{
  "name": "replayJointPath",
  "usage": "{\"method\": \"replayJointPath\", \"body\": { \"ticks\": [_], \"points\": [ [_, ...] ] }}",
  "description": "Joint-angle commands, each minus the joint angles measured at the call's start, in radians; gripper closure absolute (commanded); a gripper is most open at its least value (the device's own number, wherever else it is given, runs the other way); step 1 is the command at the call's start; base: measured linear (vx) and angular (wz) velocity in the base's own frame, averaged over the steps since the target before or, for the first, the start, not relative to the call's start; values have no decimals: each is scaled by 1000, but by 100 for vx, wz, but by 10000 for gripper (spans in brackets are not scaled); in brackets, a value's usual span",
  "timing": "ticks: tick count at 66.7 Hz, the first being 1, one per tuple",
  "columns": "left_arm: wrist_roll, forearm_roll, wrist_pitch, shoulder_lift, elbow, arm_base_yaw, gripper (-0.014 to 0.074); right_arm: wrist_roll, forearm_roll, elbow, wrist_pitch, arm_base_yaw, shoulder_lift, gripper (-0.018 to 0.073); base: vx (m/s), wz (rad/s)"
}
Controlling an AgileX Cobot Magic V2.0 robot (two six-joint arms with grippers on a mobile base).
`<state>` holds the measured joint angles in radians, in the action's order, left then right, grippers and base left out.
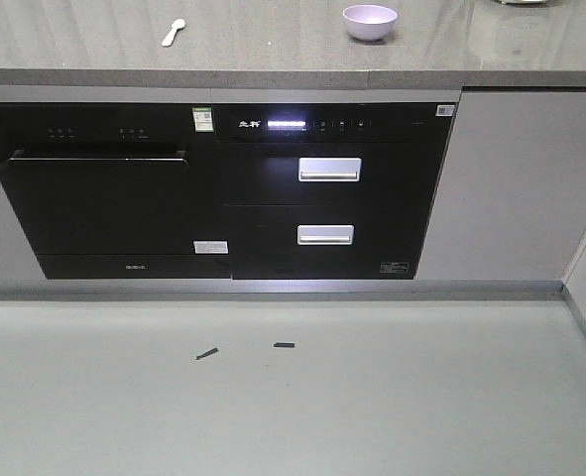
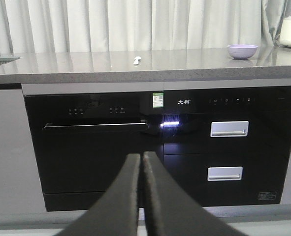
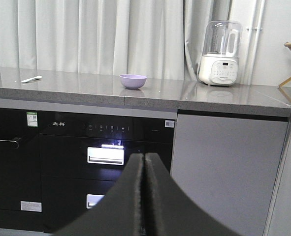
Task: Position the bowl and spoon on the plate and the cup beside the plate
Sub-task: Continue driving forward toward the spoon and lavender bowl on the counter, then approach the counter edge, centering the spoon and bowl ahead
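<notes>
Front-facing view first: the counter (image 1: 273, 45) carries only two task things, and neither plate nor cup shows in any view — so the biggest risk is grabbing before a landing spot is found. Both arms sit low, facing the appliances (image 1: 213, 193); rising carelessly could clip the counter lip. Left gripper (image 2: 141, 160) and right gripper (image 3: 144, 158) have fingers pressed together, holding nothing. Bowl (image 1: 370, 21) stands right, well apart from the spoon (image 1: 174, 32) at left — flat and thin, it could skid from a pinch.
</notes>
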<state>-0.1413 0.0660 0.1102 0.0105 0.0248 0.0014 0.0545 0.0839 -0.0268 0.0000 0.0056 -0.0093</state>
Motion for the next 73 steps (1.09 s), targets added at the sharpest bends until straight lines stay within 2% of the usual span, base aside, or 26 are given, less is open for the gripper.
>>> {"method": "replayJointPath", "body": {
  "ticks": [1,73],
  "points": [
    [-10,1,-70,-2,31,0,603,6,4,-17,-77,2,-13,564,5,0],
    [-10,1,-70,-2,31,0,603,6,4,-17,-77,2,-13,564,6,0]
  ]
}}
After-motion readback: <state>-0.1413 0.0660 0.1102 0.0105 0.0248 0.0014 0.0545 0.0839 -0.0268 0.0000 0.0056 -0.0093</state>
